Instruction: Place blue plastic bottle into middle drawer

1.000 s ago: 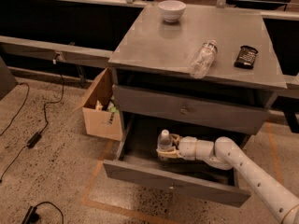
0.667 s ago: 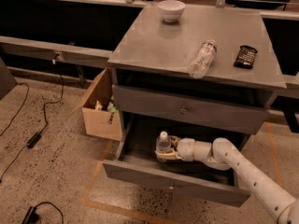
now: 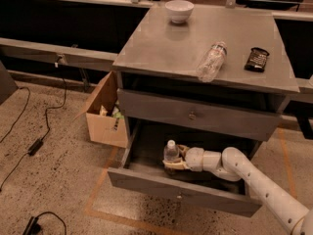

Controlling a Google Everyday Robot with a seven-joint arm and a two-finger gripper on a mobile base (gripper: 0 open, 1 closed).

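Bowl (image 3: 179, 10), clear bottle (image 3: 211, 61), black packet (image 3: 257, 59) on cabinet top (image 3: 156, 48) (cardboard box (image 3: 103, 124) beside)

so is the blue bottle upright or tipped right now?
Upright: the bottle stands cap up inside the open middle drawer, the hand opening around its lower body.

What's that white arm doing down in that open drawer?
The robot's arm reaches into the pulled-out middle drawer, and its gripper is opening around an upright plastic bottle with a white cap, inside the tray. It is letting go. A second bottle lies on the cabinet top, near a white bowl.
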